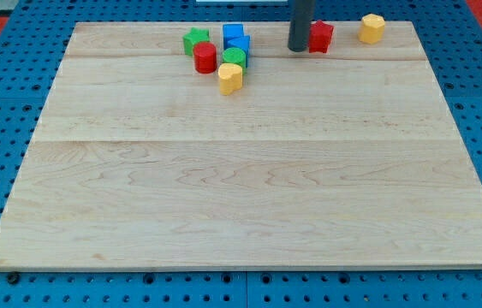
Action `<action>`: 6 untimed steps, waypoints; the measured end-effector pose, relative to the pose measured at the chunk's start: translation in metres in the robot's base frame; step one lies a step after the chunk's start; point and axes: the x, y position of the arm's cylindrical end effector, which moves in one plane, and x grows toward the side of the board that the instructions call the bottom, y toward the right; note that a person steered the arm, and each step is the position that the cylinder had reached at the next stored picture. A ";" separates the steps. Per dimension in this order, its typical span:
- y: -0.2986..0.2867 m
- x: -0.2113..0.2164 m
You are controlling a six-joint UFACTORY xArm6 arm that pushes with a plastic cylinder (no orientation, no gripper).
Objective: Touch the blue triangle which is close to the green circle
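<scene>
Near the frame's top centre, my tip (299,49) is seen bare, clamped on nothing, touching the red block (321,36) at its left. Well apart, further left, the blue triangle (239,43) is noted against the green circle (234,57), untouched.

Robot body visible: one straight rod, dark grey to black, cylindrical, smooth, matte finish. No change in width along the visible length. My tip (299,50) ends blunt and flat.
</scene>
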 end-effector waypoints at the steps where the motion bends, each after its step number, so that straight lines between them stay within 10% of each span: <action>1: -0.033 -0.016; 4: -0.165 0.074; 6: -0.122 0.033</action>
